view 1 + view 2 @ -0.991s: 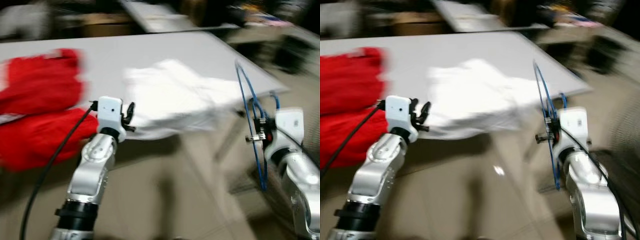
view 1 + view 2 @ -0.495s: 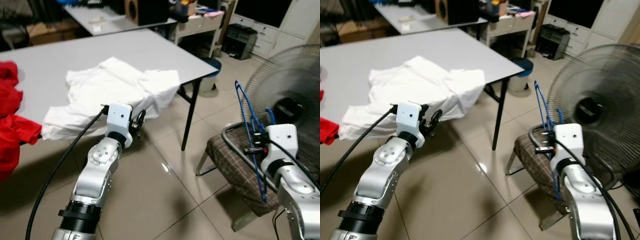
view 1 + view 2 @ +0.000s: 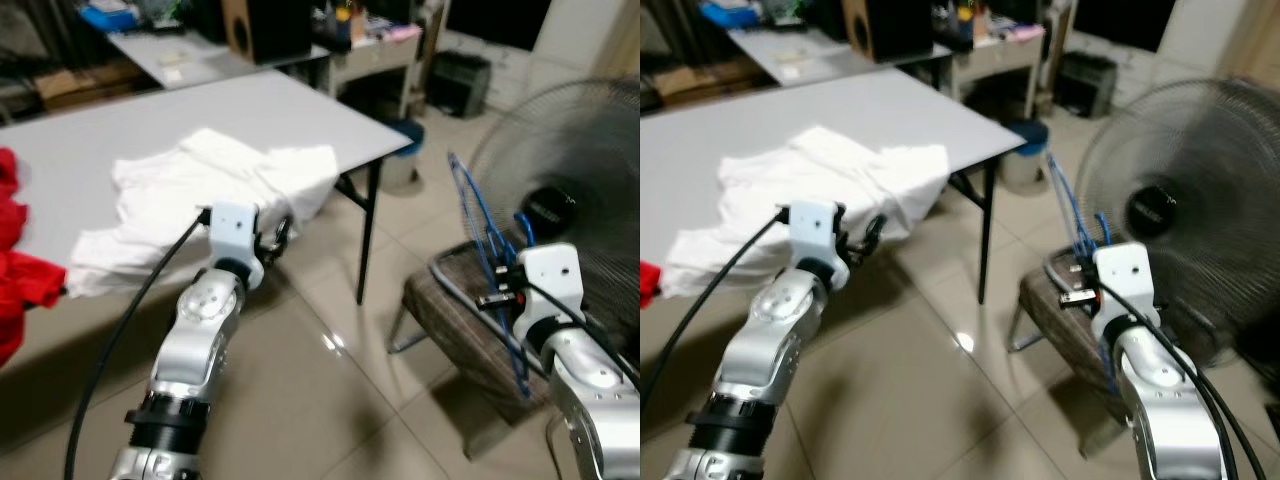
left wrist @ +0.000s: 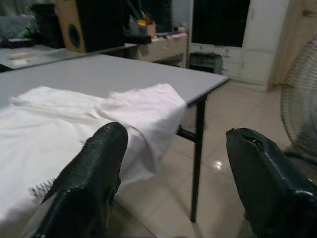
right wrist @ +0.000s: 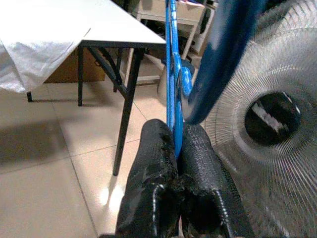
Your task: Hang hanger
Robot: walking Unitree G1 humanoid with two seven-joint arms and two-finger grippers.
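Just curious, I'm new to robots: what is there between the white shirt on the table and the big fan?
In the left eye view, between the white shirt and the fan lie tiled floor, a plaid-cushioned chair, and the blue hanger.

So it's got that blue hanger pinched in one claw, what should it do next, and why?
Probably move up to the table with the white shirt, bringing the hanger to it. The right gripper is shut on the blue hanger, and the table ahead has a white garment that could go on it.
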